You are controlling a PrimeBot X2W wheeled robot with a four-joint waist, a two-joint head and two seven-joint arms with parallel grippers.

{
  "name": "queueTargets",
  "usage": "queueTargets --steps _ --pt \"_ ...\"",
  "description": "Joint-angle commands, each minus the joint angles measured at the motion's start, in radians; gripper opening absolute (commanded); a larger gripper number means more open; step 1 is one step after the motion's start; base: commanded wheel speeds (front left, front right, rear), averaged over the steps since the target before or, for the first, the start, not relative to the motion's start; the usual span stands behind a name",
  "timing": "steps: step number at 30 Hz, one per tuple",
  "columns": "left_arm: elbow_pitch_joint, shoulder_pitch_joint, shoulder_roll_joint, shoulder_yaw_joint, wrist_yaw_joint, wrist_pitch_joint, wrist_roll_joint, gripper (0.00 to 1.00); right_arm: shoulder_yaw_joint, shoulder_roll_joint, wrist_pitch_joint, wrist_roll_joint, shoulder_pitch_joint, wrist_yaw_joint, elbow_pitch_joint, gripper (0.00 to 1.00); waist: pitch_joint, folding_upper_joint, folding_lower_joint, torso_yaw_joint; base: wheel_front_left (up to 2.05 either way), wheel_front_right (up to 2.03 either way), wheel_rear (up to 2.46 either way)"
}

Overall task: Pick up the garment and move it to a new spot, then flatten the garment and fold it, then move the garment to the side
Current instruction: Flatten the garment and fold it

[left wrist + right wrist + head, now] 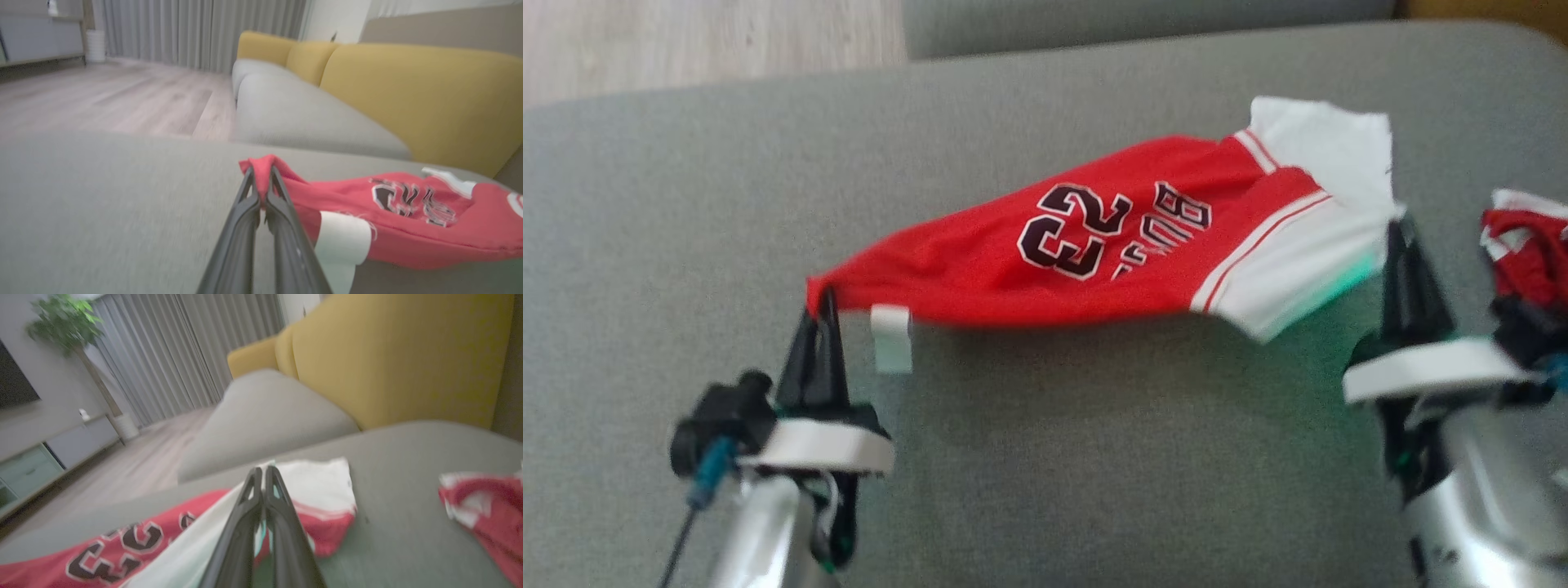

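Note:
The garment [980, 278] is a red jersey with a dark "23" and white sleeves, stretched in the air between my two grippers over a grey cushion [686, 204]. My left gripper [818, 306] is shut on the garment's red lower-left corner; the left wrist view shows its tips [261, 173] pinching a red fold of the garment [408, 237]. A white label [890, 336] hangs just right of that grip. At the other end, my right gripper [1396, 237] is shut on the white sleeve edge, and the right wrist view shows its closed tips [263, 475] against the garment's white cloth [318, 479].
A second crumpled red and white cloth [1523, 253] lies at the cushion's far right, close beside my right wrist. A yellow sofa back [421, 94] and another grey seat [294, 114] stand beyond. Wooden floor [703, 41] lies past the cushion's far edge.

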Motion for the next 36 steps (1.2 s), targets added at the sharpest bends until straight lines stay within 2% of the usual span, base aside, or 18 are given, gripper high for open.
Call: queueTargets --steps 1,6,13,17,21,24,29,32,34,36 --pt "-0.054 -0.065 0.013 0.051 -0.015 -0.005 0.023 0.0 0.03 -0.033 -0.004 0.022 -0.07 -0.001 -0.066 0.0 -0.052 0.0 0.0 -0.004 0.0 0.0 0.0" --pt "-0.145 -0.19 0.081 0.102 -0.062 -0.005 0.084 0.0 0.056 -0.103 -0.004 0.118 -0.2 -0.001 -0.181 0.0 -0.142 0.0 0.0 -0.019 0.0 0.0 0.0" --pt "-0.209 -0.38 0.184 0.094 -0.083 0.023 0.119 0.0 0.077 -0.201 0.036 0.217 -0.424 -0.001 -0.274 0.0 -0.19 0.0 0.0 -0.032 0.0 0.0 0.0" --pt "-0.217 -0.462 0.225 0.079 -0.087 0.114 0.126 0.0 0.083 -0.24 0.099 0.213 -0.522 -0.001 -0.268 0.0 -0.178 0.0 0.0 -0.032 0.0 0.0 0.0" --pt "-0.201 -0.497 0.238 0.076 -0.085 0.184 0.124 0.0 0.102 -0.253 0.138 0.193 -0.576 -0.001 -0.214 0.0 -0.151 0.0 0.0 -0.032 0.0 0.0 0.0" --pt "-0.18 -0.528 0.237 0.078 -0.066 0.235 0.124 0.0 0.108 -0.244 0.158 0.185 -0.638 -0.001 -0.143 0.0 -0.089 0.0 0.0 -0.031 0.0 0.0 0.0" --pt "-0.101 -0.613 0.213 0.066 -0.022 0.246 0.144 0.0 0.131 -0.226 0.125 0.135 -0.775 -0.001 -0.007 0.0 0.025 0.0 0.0 -0.023 0.0 0.0 0.0" --pt "-0.031 -0.719 0.201 0.072 0.019 0.189 0.164 0.0 0.109 -0.213 0.067 0.104 -0.898 -0.001 0.077 0.0 0.094 0.0 0.0 -0.019 0.0 0.0 0.0" --pt "0.022 -0.839 0.192 0.075 0.058 0.098 0.185 0.0 0.073 -0.202 0.02 0.067 -1.022 -0.001 0.142 0.0 0.141 0.0 0.0 -0.015 0.0 0.0 0.0" --pt "0.056 -0.906 0.183 0.079 0.079 0.051 0.191 0.0 0.05 -0.193 0.006 0.057 -1.081 -0.001 0.172 0.0 0.16 0.0 0.0 -0.013 0.0 0.0 0.0"
